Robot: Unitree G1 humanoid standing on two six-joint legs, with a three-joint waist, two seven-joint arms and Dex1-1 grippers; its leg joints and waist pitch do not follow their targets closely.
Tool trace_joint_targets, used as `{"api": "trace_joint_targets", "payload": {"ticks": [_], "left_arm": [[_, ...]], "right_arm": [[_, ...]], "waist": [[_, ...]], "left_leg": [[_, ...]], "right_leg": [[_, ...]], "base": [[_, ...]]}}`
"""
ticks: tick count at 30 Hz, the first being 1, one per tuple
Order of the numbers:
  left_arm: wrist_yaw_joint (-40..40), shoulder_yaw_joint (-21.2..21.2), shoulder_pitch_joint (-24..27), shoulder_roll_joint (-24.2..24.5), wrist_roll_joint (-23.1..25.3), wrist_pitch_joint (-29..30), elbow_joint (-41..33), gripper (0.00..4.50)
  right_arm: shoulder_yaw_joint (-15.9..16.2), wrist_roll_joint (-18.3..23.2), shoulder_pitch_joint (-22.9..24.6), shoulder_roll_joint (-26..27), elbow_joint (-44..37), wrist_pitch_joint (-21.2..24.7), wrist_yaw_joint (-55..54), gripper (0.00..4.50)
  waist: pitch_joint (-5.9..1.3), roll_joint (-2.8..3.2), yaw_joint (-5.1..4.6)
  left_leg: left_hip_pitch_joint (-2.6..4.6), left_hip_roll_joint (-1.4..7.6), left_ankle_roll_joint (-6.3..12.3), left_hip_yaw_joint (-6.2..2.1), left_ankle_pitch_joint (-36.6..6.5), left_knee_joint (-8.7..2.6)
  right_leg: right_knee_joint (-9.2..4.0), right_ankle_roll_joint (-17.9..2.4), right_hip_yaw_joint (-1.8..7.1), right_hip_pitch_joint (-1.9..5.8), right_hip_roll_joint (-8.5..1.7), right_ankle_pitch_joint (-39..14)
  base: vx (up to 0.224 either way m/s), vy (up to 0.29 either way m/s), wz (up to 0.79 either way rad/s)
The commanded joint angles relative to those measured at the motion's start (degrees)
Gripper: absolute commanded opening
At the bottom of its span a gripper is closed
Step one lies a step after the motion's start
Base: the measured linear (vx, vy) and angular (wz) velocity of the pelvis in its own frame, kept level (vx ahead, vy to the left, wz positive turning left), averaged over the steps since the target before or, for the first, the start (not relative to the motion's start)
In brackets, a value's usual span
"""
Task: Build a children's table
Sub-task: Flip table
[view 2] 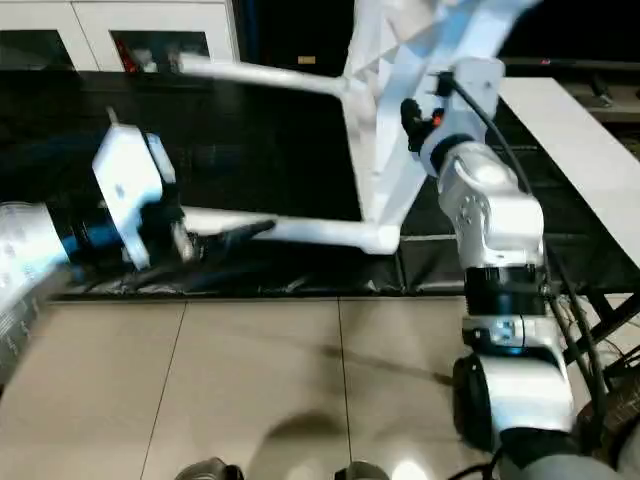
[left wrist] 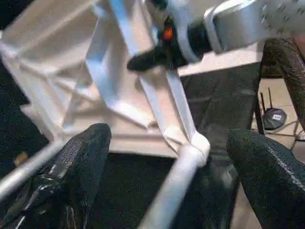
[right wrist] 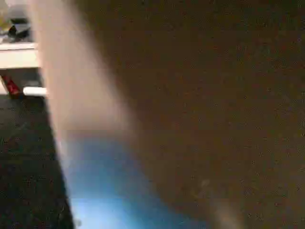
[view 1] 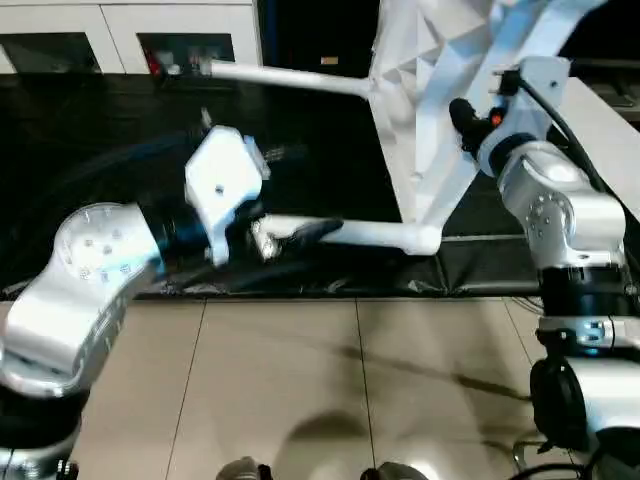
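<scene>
The white table top point(view 1: 430, 60) stands tilted up on its edge over the black mat, its ribbed underside facing me. Two white legs stick out of its corner sockets toward my left: an upper leg point(view 1: 290, 78) and a lower leg point(view 1: 370, 235) lying just above the mat. My left gripper point(view 1: 290, 238) is at the free end of the lower leg. In the left wrist view its fingers point(left wrist: 86, 157) stand wide apart, with the leg point(left wrist: 176, 186) running between them untouched. My right gripper point(view 1: 465, 122) is shut on a diagonal rib of the table top point(left wrist: 119, 90).
A black mat point(view 1: 120, 150) covers the low work surface, and its front edge meets the beige tiled floor point(view 1: 300, 380). White cabinets point(view 1: 120, 30) line the back. A white tabletop point(view 1: 610, 120) stands at the right, with cables point(view 2: 585, 330) beside my right arm.
</scene>
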Motion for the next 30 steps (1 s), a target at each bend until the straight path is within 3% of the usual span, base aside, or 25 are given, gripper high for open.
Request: {"api": "trace_joint_targets", "payload": {"ticks": [1,2,4,5,7,8,11,12,14,16,19,21,22,23,24,25,28,30], "left_arm": [[-0.33,-0.25,-2.89,0.11,0.52,-1.6,-1.44,4.5],[-0.21,0.09,-6.23,-1.37,-0.84,-2.16,-1.91,4.5],[0.24,0.43,-8.81,-2.35,-1.18,-2.61,-1.96,4.5],[0.51,0.44,-11.12,-2.35,-0.12,-3.68,-1.46,4.5],[1.13,0.3,-13.83,-2.11,2.04,-5.62,0.0,4.5],[1.8,0.24,-17.2,-2.02,4.12,-7.77,2.02,4.5],[4.15,-0.36,-22.17,-1.63,8.61,-10.95,6.17,4.5],[5.17,-1.01,-23.54,-1.03,11.13,-12.66,7.83,4.5],[8.5,-2.33,-26.59,0.01,17.46,-16.85,12.3,4.5],[10.26,-3.28,-27.63,0.83,20.96,-19.38,14.34,4.5],[12.35,-4.82,-28.44,1.94,25.21,-22.14,17.62,4.5],[12.63,-6.21,-28.44,2.94,28.03,-23.86,20.29,4.5],[12.63,-6.21,-28.44,2.94,28.03,-23.86,20.29,4.5],[13.65,-7.5,-27.89,4.11,31.13,-25.36,23.97,4.5],[15.12,-8.22,-27.41,4.69,33.73,-27.01,27.29,4.5],[15.28,-8.26,-27.37,4.72,33.98,-27.17,27.61,4.5],[17.97,-8.12,-27.32,4.33,36.08,-28.22,30.96,4.5],[19.99,-7.63,-27.54,3.74,36.68,-28.84,32.81,4.5]], "right_arm": [[0.32,-0.72,-0.91,-1.0,1.57,2.68,-0.64,1.98],[0.88,-1.3,-2.03,-1.16,2.91,2.98,-0.1,1.97],[1.17,-2.0,-2.91,-1.05,3.94,3.09,0.33,1.97],[1.44,-2.39,-3.75,-0.88,5.05,3.01,0.6,1.96],[2.03,-2.62,-4.53,-0.76,6.33,2.88,1.45,1.96],[2.56,-2.58,-5.36,-0.51,8.02,2.47,2.9,1.96],[3.42,-2.82,-5.91,-0.13,10.27,0.73,4.77,1.96],[4.05,-3.46,-5.84,-0.15,10.95,-0.23,4.87,2.31],[3.91,-4.03,-5.44,0.49,12.57,-2.1,4.2,2.31],[4.3,-4.75,-4.76,0.61,12.83,-2.67,4.0,2.7],[4.76,-5.89,-3.2,0.96,12.44,-3.83,3.08,2.83],[4.72,-6.5,-2.74,1.31,12.72,-5.56,2.49,3.13],[4.72,-6.5,-2.74,1.31,12.72,-5.56,2.49,3.13],[4.27,-6.26,-1.73,2.22,12.25,-8.7,2.38,3.2],[4.04,-6.0,-0.22,3.05,11.53,-10.62,2.55,3.2],[4.05,-6.02,-0.04,3.11,11.47,-10.83,2.57,3.2],[4.17,-6.72,2.9,3.8,10.94,-13.74,2.11,3.2],[4.05,-7.53,4.41,4.12,11.58,-16.47,1.26,3.2]], "waist": [[-4.29,-0.72,-0.66],[-4.34,-1.17,-0.75],[-4.43,-1.01,-0.7],[-4.61,-1.65,-0.85],[-4.53,-1.54,-1.01],[-4.74,-2.08,-1.18],[-4.63,-2.02,-1.55],[-4.64,-2.22,-1.66],[-4.66,-2.29,-1.84],[-4.73,-2.53,-2.01],[-4.87,-1.98,-1.93],[-4.97,-1.87,-1.93],[-4.97,-1.87,-1.93],[-5.09,-1.45,-1.82],[-5.07,-1.45,-1.9],[-5.04,-1.66,-1.94],[-5.33,-1.21,-1.67],[-5.4,-1.34,-1.62]], "left_leg": [[1.63,1.65,-3.61,0.02,-10.99,-3.86],[1.31,1.67,-3.73,0.05,-10.17,-3.85],[1.36,1.65,-3.98,0.06,-9.85,-3.67],[1.07,1.65,-3.84,0.11,-9.34,-3.58],[0.92,1.64,-3.68,0.09,-9.09,-3.5],[0.85,1.62,-3.45,0.17,-8.61,-3.31],[0.69,1.74,-3.58,0.03,-8.86,-3.31],[0.71,1.73,-3.58,0.07,-8.98,-3.31],[0.66,1.76,-3.88,-0.03,-9.44,-3.28],[0.69,1.83,-3.87,-0.03,-9.25,-3.28],[0.79,1.93,-4.04,-0.08,-8.47,-3.31],[0.9,1.91,-4.3,-0.11,-9.22,-3.31],[0.9,1.91,-4.3,-0.11,-9.22,-3.31],[0.95,1.95,-4.47,-0.2,-9.14,-3.28],[0.86,1.95,-4.4,-0.16,-9.35,-3.28],[0.86,1.88,-4.16,-0.14,-10.11,-3.33],[0.95,1.98,-4.1,-0.24,-8.14,-3.33],[1.02,2.02,-3.82,-0.2,-7.44,-3.31]], "right_leg": [[-4.29,-8.08,2.33,2.31,-2.78,-14.31],[-4.21,-8.26,2.31,2.5,-2.76,-13.21],[-4.0,-9.0,2.29,2.44,-2.84,-12.35],[-4.0,-9.0,2.29,2.75,-2.87,-11.79],[-3.95,-8.81,2.3,2.67,-2.9,-11.58],[-3.85,-8.65,2.28,2.76,-2.87,-11.47],[-3.96,-8.54,2.2,2.7,-2.99,-11.85],[-4.0,-8.43,2.2,2.65,-2.92,-11.92],[-3.98,-8.19,2.21,2.62,-2.97,-12.44],[-3.96,-8.46,2.23,2.66,-3.1,-12.2],[-3.73,-9.42,2.18,2.64,-3.08,-10.14],[-3.77,-9.83,2.12,2.51,-3.08,-9.79],[-3.77,-9.83,2.12,2.51,-3.08,-9.79],[-3.61,-10.4,2.14,2.64,-3.18,-8.76],[-3.66,-10.39,2.17,2.58,-3.15,-8.47],[-3.74,-10.19,2.18,2.55,-3.1,-8.87],[-3.28,-11.45,2.13,2.84,-3.13,-5.07],[-3.07,-12.45,2.09,2.96,-3.03,-2.82]], "base": [[0.0,0.0,0.0],[0.0,0.0,0.0],[0.0,0.0,0.0],[0.0,0.0,0.0],[0.0,0.0,0.0],[0.0,0.0,0.0],[0.0,0.0,0.0],[0.0,0.0,0.0],[0.0,0.0,0.0],[0.0,0.0,0.0],[0.0,0.0,0.0],[0.0,0.0,0.0],[0.0,0.0,0.0],[0.0,0.0,0.0],[0.0,0.0,0.0],[0.0,0.0,0.0],[0.0,0.0,0.0],[0.0,0.0,0.0]]}}
